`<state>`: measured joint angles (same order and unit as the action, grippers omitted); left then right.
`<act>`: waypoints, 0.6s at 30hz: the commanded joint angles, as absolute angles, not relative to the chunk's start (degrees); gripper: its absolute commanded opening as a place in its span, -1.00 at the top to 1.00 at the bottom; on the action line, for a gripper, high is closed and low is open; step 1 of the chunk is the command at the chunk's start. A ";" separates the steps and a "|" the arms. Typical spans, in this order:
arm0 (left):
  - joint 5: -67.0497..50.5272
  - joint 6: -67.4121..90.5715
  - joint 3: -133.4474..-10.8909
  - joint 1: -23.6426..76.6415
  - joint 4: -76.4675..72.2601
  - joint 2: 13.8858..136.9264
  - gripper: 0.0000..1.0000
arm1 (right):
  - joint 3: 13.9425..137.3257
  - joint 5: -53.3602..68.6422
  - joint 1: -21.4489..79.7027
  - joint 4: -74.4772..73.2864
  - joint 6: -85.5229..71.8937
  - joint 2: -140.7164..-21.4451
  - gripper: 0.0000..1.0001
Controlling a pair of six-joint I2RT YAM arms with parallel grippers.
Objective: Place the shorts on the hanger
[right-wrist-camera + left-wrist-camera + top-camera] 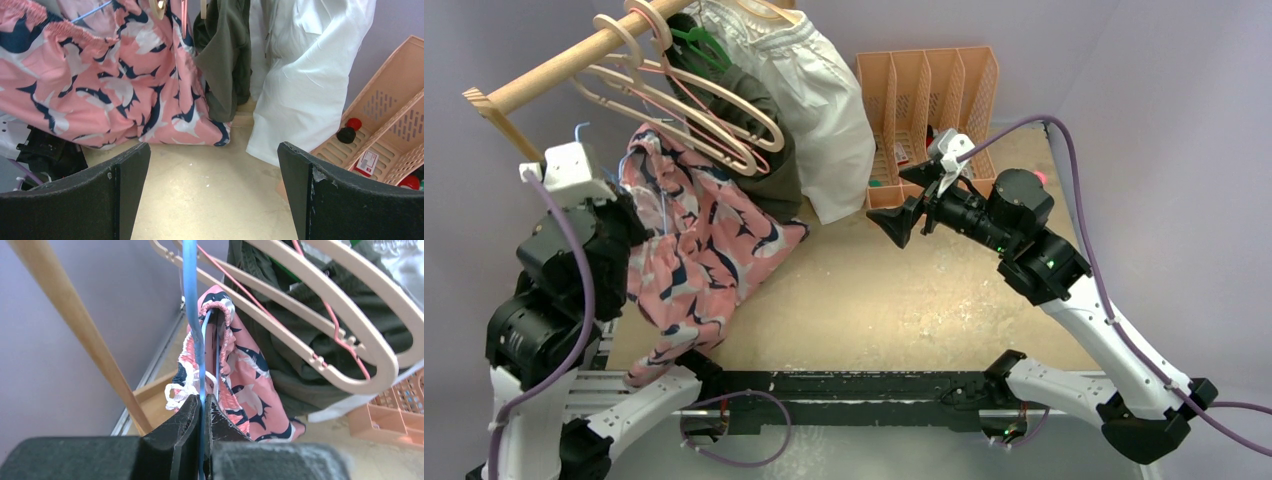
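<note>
left gripper [204,407]: clamped on the thin wire of the hanger [190,290], jaws almost meeting with the blue wire between them.
right gripper [212,155]: jaws spread wide and holding nothing; it hovers over the table [904,300], facing the shorts [100,90] and well apart from them.
shorts, place: hung at the left arm's side. The gathered waistband sits up at the wire and one leg trails toward the near table edge. They are just beside the dark olive garment [225,60].
hanger, place: held upright below the wooden rail [574,60], near the beige hangers [350,325]. Whether its hook reaches the rail cannot be told.
handling, shorts: probably light, soft and limp, so they sag wherever they are not supported. The cloth is likely to slide on smooth thin wire.
handling, hanger: likely springy and slim, and it may twist in a pinch grip.
where to hold: the elastic waistband, the thickest and firmest edge; a loose leg would only stretch.
risk: the white drawstring [175,392] may snag, or the shorts may slip off one side.
stage: the shorts appear partly on, and seating looks unfinished.
</note>
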<state>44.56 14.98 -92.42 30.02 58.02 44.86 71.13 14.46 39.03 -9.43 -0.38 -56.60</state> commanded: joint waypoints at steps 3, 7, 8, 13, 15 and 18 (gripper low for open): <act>53.43 11.37 -94.67 29.71 45.41 48.12 1.00 | 73.85 13.92 38.96 -8.28 -0.25 -55.17 -1.00; 57.27 9.47 -92.16 29.71 40.78 49.06 1.00 | 73.07 13.54 38.94 -7.51 -0.21 -54.68 -1.00; 57.67 9.08 -92.18 29.71 39.75 49.57 1.00 | 72.98 13.54 38.94 -7.40 -0.21 -54.60 -1.00; 60.67 7.81 -96.62 29.71 38.84 54.04 1.00 | 73.29 13.54 38.95 -6.92 -0.31 -54.76 -1.00; 62.04 5.93 -97.69 29.71 38.04 55.45 1.00 | 73.46 13.45 38.94 -6.79 -0.27 -54.76 -1.00; 65.25 3.79 -97.73 29.71 35.95 56.34 1.00 | 73.61 13.11 38.94 -6.38 -0.26 -54.76 -1.00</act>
